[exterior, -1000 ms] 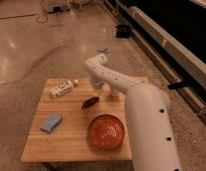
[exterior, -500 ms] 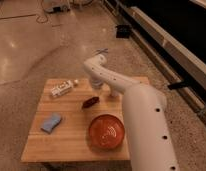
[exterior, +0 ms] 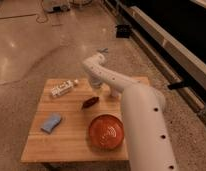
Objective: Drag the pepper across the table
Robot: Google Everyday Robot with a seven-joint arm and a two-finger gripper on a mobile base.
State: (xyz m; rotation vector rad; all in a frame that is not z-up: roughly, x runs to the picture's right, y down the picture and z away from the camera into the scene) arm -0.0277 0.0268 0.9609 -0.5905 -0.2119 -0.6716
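Wooden counter (exterior: 71, 135) carries the pepper (exterior: 90, 102). The gripper (exterior: 97, 86), partly open, hangs just behind it. Approach step; next, lower onto the pepper and drag.

No visible change
Still hovering with claw (exterior: 97, 86) partly open, low over counter (exterior: 71, 135), just behind pepper (exterior: 90, 102).

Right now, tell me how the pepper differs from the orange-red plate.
The pepper is small, dark red-brown and elongated; the plate is much larger, round and orange-red. The pepper lies near the middle of the table; the plate sits nearer the front edge. The partly open gripper is just beyond the pepper, farther from the plate. Both are reddish and rest on the table, apart from each other.
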